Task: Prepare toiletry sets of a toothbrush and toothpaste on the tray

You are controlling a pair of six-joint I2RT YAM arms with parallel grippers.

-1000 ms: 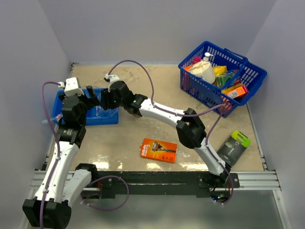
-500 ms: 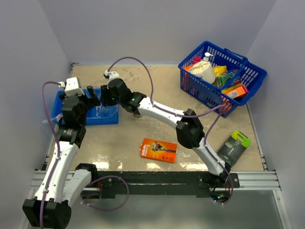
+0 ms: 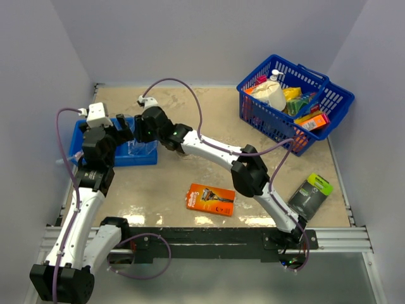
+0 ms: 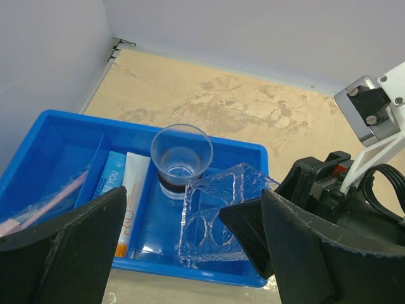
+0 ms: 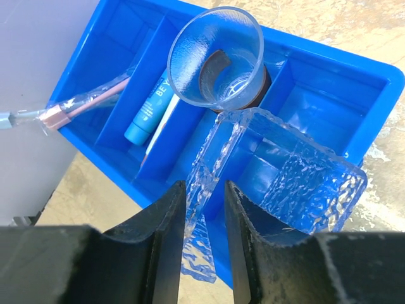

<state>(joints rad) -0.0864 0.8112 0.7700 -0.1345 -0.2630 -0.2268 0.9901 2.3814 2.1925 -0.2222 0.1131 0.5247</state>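
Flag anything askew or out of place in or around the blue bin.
The clear tray sits askew in the blue bin: tilted, not lying flat, beside the cup. The right hand straddles its near rim. Nothing looks spilled or broken.

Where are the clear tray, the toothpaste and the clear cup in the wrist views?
clear tray [image 5: 297, 177], right wrist view, on its textured clear surface.
toothpaste [image 5: 149, 107], right wrist view, on the blue tube's body.
clear cup [image 4: 181, 158], left wrist view, inside it, near the base.
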